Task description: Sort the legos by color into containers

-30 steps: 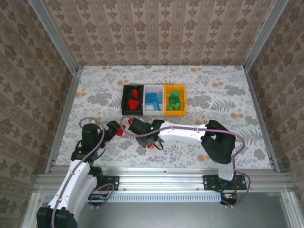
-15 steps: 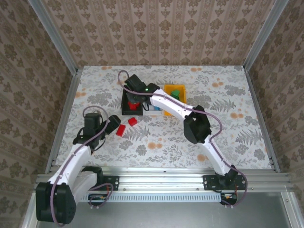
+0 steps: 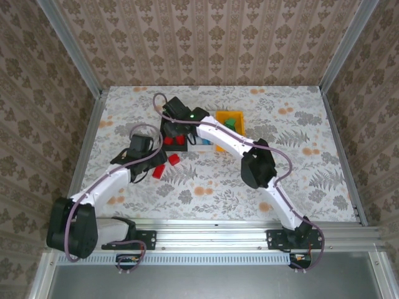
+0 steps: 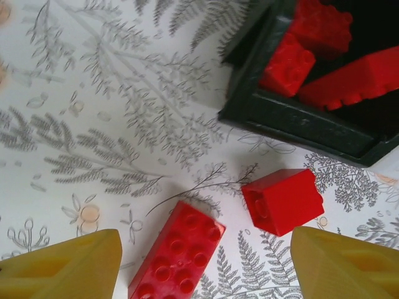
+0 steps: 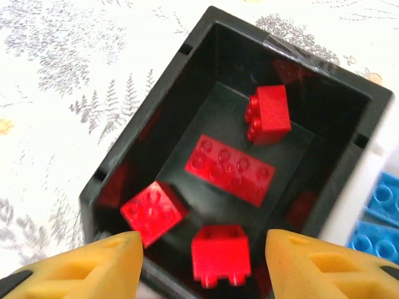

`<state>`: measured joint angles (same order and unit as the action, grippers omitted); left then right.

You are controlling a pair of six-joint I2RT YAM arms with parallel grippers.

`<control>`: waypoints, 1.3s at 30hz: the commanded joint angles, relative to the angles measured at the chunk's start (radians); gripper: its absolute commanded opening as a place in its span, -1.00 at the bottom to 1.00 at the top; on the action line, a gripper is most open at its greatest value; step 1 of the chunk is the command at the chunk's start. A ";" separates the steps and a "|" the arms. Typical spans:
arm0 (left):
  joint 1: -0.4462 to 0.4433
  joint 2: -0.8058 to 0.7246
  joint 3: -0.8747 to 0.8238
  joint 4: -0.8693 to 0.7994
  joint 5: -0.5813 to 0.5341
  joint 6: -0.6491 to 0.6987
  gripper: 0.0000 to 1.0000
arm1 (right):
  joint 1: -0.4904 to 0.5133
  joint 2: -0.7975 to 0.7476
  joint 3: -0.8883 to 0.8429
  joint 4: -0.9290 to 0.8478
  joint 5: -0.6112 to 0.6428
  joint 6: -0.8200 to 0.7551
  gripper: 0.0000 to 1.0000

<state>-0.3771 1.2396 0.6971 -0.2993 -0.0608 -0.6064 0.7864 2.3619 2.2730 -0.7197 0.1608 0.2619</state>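
**Legos (image 3: 173, 159): two reds outside the black bin**

Left hand (image 4: 206, 249) open, empty. Its fingers straddle the long red brick (image 4: 177, 255) at bottom centre of the wrist frame, so closing should pinch its narrow width. Square red brick (image 4: 283, 200) lies just beside it on the counter (image 4: 93, 93), near the black bin (image 4: 293, 121) at upper right.

Right hand (image 5: 202, 249) open, empty, over that bin, which holds four reds. Blue bricks (image 5: 381, 215) at right edge, next bin.

Judgement: only these two reds look unsorted.
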 commanded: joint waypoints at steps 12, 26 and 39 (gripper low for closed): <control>-0.063 0.261 0.100 -0.117 -0.117 0.183 0.09 | 0.012 -0.863 -1.123 0.455 -0.056 0.286 0.18; -0.072 0.128 0.010 -0.109 -0.070 0.146 0.41 | 0.010 -0.914 -1.253 0.433 -0.038 0.269 0.18; -0.072 0.129 -0.015 -0.092 -0.017 0.152 0.26 | 0.018 -0.898 -1.249 0.438 -0.060 0.280 0.18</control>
<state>-0.4446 1.3426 0.6983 -0.3988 -0.1123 -0.4564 0.7967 1.4723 1.0145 -0.2867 0.1028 0.5312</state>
